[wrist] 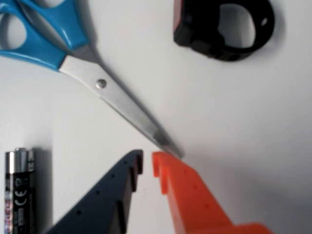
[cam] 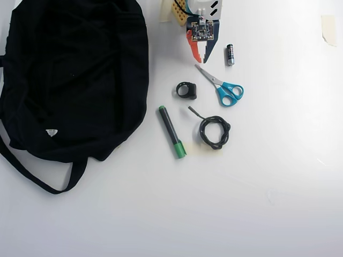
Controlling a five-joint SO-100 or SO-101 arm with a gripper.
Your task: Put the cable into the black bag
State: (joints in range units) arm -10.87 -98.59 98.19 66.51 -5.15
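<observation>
the task is at its very start: the gripper (cam: 199,58) hangs near the top edge of the table (cam: 278,176) in the overhead view, and nothing is picked up yet. its two fingers, one orange and one dark, stand a little apart with only bare table between them, so it holds nothing; in the wrist view the gripper (wrist: 147,165) has the tip of the scissors (wrist: 73,53) just ahead of the orange finger. the cable (cam: 214,131) lies as a small twisted coil well beyond the fingertips, past the scissors (cam: 222,87), with its short loose end pointing back toward the arm. the battery (cam: 230,54) sits just beside the gripper, the black ring-shaped piece (cam: 186,90) lies ahead of it, and the marker (cam: 172,131) lies beside the cable. the black bag (cam: 75,75) fills the far side of that view, well apart from the cable. the next move, as i judge it, calls for reaching out over the scissors, opening wider and coming down on the coil without nudging the scissors or marker, then carrying it across to the bag.
</observation>
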